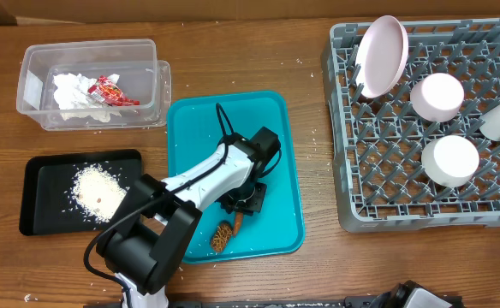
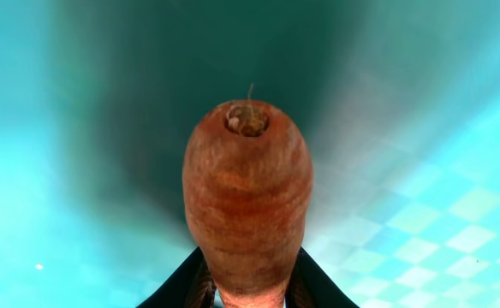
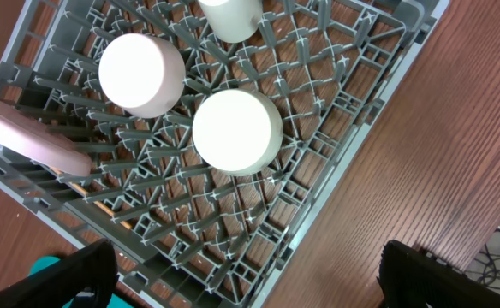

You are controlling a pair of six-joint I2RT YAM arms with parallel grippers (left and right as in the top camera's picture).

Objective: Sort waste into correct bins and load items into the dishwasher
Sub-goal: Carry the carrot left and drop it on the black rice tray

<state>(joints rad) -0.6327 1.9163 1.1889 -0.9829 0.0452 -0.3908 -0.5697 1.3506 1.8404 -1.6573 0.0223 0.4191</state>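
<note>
In the left wrist view the orange-brown carrot piece [image 2: 247, 192] fills the middle, stem end pointing away. My left gripper [image 2: 248, 287] is shut on its near end, a black finger [image 2: 181, 287] pressed against each side. From overhead this gripper [image 1: 241, 204] sits low over the teal tray [image 1: 276, 128], the carrot piece [image 1: 238, 222] poking out below it and a brown ridged lump [image 1: 222, 237] lying beside it. My right gripper [image 3: 250, 278] stands wide open and empty above the grey dish rack's [image 3: 336, 171] edge. The rack [image 1: 490, 212] holds a plate [image 1: 382, 56] and three upturned cups [image 1: 449, 160].
A clear tub [image 1: 32, 85] at the back left holds a crumpled napkin [image 1: 74, 92] and a red-and-white wrapper [image 1: 109, 90]. A black tray [image 1: 44, 214] in front of it carries a heap of rice [image 1: 96, 192]. Stray grains dot the wooden table [image 1: 318, 248].
</note>
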